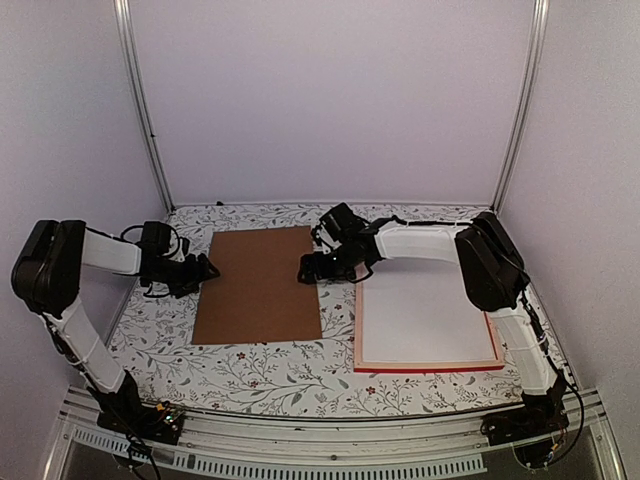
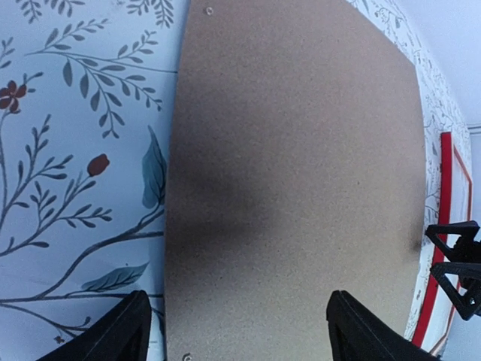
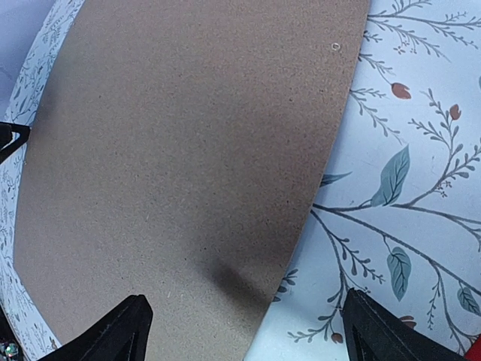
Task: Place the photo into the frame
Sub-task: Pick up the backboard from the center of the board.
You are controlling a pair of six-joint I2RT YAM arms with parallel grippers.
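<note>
End effectors (image 1: 203, 270) (image 1: 306, 268): two; frame (image 1: 430, 368): one.

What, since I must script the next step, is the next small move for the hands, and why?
Probably ease both hands inward to catch the board's edges. The left hand and right hand are open at opposite sides of the brown board, which lies flat beside the frame.

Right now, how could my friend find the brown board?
Look at the flowery table. In its left half lies a flat brown board, left of the frame. It is plain brown all over, while the frame is white inside with a red edge.
</note>
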